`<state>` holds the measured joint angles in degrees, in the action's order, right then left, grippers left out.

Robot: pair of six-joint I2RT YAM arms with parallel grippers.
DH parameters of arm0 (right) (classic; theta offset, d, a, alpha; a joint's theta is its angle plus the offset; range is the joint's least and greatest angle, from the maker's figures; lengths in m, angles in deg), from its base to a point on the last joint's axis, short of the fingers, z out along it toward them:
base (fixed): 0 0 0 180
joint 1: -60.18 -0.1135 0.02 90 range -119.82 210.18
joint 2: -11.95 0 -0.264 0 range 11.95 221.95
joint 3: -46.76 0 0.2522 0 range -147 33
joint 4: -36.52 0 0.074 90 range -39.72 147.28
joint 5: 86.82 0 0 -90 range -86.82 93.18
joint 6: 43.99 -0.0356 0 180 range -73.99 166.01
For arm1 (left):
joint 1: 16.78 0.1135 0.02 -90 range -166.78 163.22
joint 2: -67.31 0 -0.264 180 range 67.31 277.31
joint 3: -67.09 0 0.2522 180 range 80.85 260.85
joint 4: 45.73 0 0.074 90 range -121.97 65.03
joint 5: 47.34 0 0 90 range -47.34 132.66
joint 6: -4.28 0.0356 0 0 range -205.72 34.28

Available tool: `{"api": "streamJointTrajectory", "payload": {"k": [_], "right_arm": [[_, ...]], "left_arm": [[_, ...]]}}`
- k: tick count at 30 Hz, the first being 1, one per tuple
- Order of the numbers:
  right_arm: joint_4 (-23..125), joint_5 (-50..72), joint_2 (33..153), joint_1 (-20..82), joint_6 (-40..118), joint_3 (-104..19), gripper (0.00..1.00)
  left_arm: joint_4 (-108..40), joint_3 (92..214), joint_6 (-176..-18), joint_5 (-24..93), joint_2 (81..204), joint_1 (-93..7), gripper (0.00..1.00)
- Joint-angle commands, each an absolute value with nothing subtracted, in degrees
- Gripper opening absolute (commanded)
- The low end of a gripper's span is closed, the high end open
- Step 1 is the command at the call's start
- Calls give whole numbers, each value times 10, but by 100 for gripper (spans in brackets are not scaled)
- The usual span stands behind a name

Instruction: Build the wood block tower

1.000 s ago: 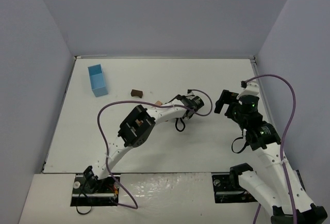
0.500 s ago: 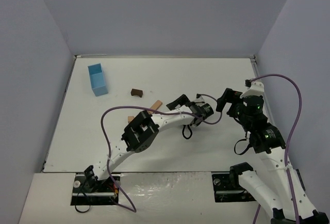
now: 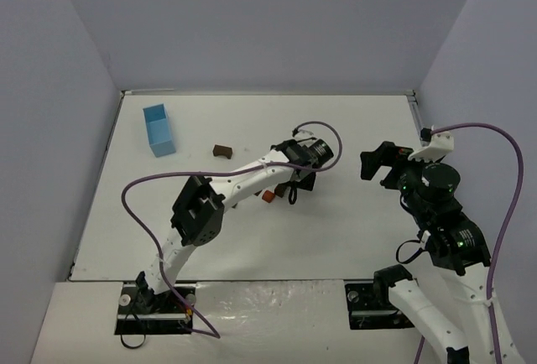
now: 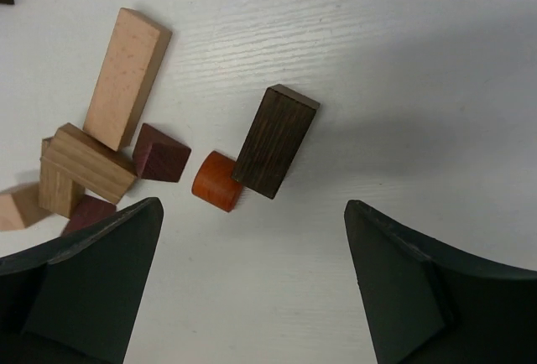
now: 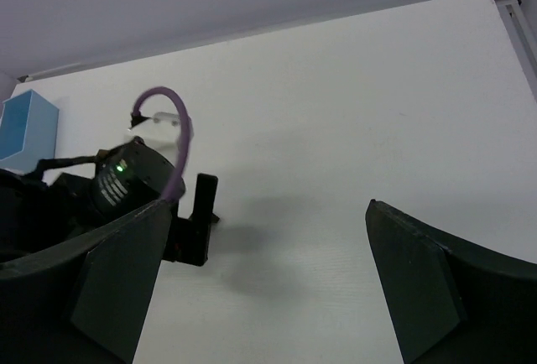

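Wood blocks (image 4: pixel 275 142) beneath left pincer (image 4: pixel 252 213)

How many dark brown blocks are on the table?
2: one bar against the orange cylinder, one small piece alone near the blue box. The left arm may hide more.

- No text, label, brand, number or sign can be read in any of the views
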<state>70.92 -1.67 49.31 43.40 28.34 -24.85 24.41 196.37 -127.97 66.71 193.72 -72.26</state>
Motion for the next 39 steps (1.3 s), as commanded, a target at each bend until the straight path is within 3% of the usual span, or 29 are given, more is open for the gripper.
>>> {"api": "streamJointTrajectory", "payload": {"k": [1, 18, 39], "right_arm": [[698, -33, 478, 425, 288, -262, 100], [706, -31, 449, 397, 304, -244, 100], [704, -26, 475, 338, 326, -228, 100]], "left_arm": [[252, 1951, -1443, 620, 1876, -716, 96], [252, 1951, -1716, 569, 1904, -653, 97], [252, 1977, -1780, 510, 1977, -634, 97]]}}
